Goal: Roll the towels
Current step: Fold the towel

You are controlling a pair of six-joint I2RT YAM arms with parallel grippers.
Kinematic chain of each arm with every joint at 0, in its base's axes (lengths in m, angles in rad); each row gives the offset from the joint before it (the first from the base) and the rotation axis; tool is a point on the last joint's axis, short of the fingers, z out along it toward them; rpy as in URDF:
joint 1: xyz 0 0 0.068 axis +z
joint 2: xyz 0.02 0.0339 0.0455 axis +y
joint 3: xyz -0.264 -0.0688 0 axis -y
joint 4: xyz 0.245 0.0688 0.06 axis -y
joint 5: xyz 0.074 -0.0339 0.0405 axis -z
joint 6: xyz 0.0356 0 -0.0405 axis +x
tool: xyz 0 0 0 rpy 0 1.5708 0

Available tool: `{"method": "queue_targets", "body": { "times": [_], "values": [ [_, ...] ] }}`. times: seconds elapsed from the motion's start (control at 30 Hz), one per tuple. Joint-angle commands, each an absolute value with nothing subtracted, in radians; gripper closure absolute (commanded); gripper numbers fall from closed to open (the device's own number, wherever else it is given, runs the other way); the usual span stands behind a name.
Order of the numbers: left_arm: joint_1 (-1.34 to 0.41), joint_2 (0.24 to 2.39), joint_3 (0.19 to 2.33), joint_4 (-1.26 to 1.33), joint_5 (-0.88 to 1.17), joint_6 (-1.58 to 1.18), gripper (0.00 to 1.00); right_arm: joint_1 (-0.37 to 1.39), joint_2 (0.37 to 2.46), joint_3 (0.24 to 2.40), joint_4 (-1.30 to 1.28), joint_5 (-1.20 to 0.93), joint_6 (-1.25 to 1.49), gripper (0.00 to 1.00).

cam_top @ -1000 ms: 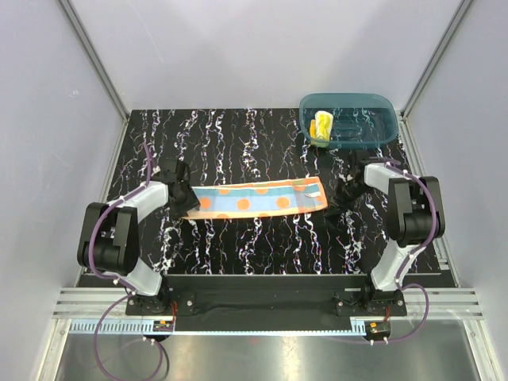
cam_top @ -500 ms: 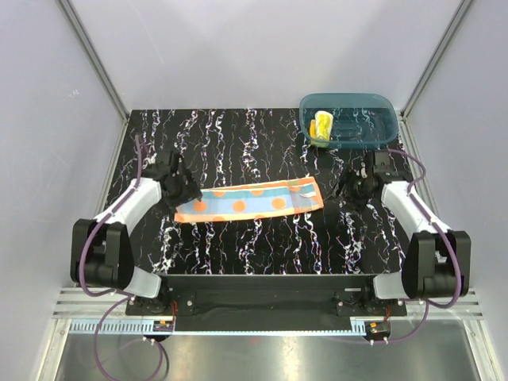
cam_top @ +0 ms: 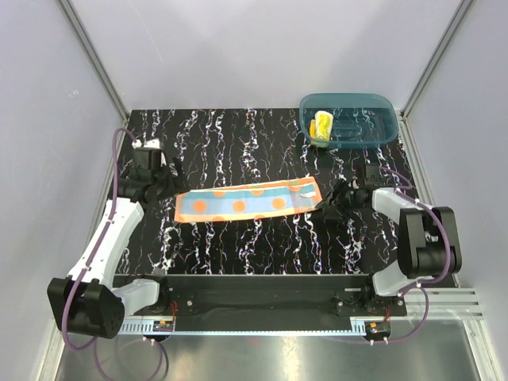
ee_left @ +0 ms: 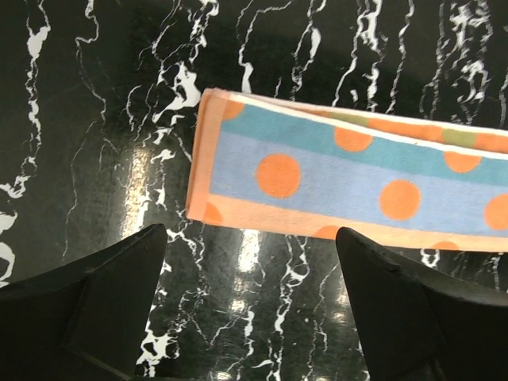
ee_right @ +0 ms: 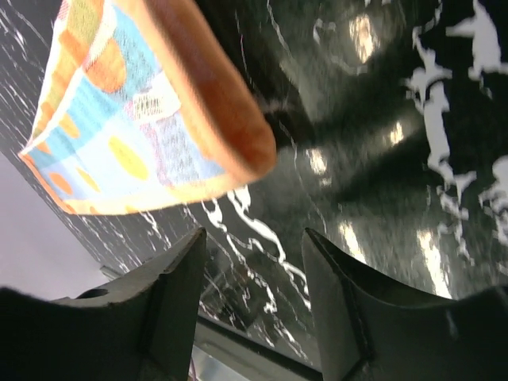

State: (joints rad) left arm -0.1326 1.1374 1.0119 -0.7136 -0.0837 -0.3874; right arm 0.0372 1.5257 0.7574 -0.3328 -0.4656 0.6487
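Surface: black tabletop (cam_top: 238, 246) with white marbling, enclosed by pale grey walls (cam_top: 238, 48) on 3 sides. Count: 2 towels, 1 tub, 2 arms. The teal tub (cam_top: 353, 145) stands at the far right corner, and the yellow towel (cam_top: 321, 125) sits bundled in its left end. The orange polka-dot towel (cam_top: 248, 199) lies flat as 1 long strip mid-table, between the grippers. Left gripper (ee_left: 250, 262): fingers spread wide, empty, just off the strip's left end. Right gripper (ee_right: 254, 262): fingers apart, nothing between them, at the strip's right end
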Motion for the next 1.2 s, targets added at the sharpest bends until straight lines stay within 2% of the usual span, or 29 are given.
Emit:
{"method": "queue_targets", "body": {
  "times": [0.0,0.3,0.5,0.53,0.6,0.67,0.73,0.8,1.17],
  "values": [
    [-0.129,1.115,0.974,-0.684,-0.12,-0.336,0.06,0.041,1.578,0.775,-0.221,-0.488,0.677,0.42],
    [-0.129,1.118,0.982,-0.693,-0.155,-0.333,0.06,0.043,1.698,0.808,-0.169,-0.459,0.666,0.46],
    [-0.129,1.115,0.982,-0.695,-0.166,-0.333,0.06,0.041,1.762,0.842,-0.185,-0.443,0.651,0.56],
    [-0.129,1.114,0.982,-0.695,-0.167,-0.333,0.06,0.041,1.766,0.848,-0.195,-0.434,0.647,0.6],
    [-0.129,1.112,0.982,-0.695,-0.166,-0.333,0.06,0.041,1.767,0.873,-0.234,-0.41,0.635,0.75],
    [-0.129,1.112,0.98,-0.695,-0.166,-0.333,0.06,0.041,1.763,0.908,-0.27,-0.367,0.603,0.86],
    [-0.129,1.112,0.98,-0.695,-0.164,-0.333,0.06,0.04,1.758,0.931,-0.328,-0.313,0.592,0.9],
    [-0.129,1.112,0.982,-0.695,-0.161,-0.331,0.06,0.041,1.747,0.968,-0.394,-0.281,0.578,0.99],
    [-0.129,1.091,0.98,-0.689,-0.133,-0.33,0.06,0.04,1.533,1.107,-0.725,0.168,0.48,1.0]
  ]
}}
